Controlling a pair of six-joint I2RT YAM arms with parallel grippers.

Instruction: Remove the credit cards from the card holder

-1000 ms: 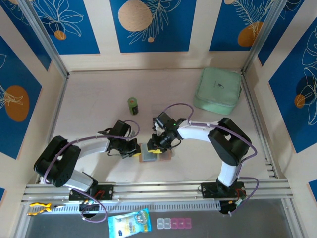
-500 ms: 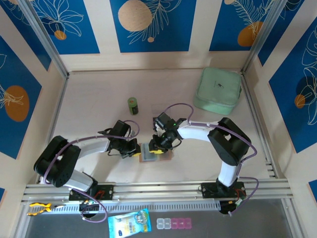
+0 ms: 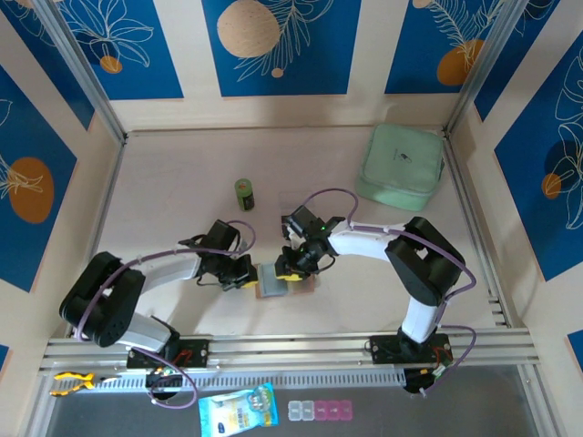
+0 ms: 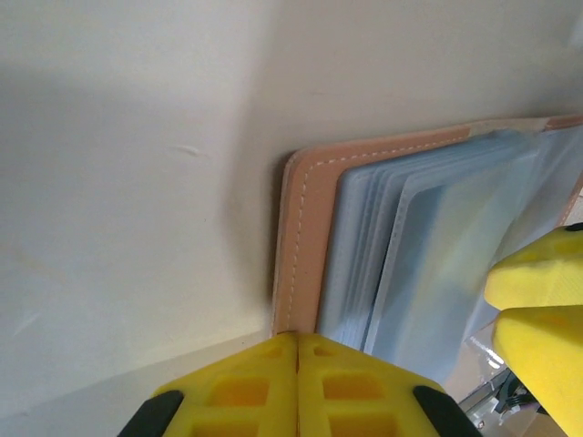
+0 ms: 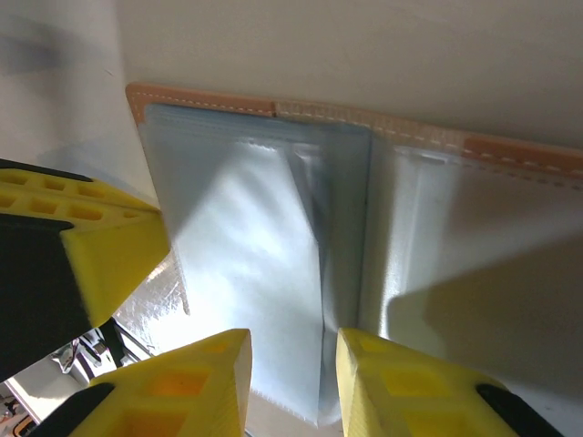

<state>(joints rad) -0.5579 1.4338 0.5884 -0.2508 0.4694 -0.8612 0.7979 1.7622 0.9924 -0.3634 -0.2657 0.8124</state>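
Little change at card holder (image 3: 271, 283)

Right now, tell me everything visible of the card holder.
The card holder lies open and flat on the table, between the two arms. Its outside is tan-pink leather with pale stitching along the edge. Inside is a fan of clear, bluish plastic sleeves. The left gripper, shut, sits at its leather edge. The right gripper, jaws apart, straddles a sleeve's edge.
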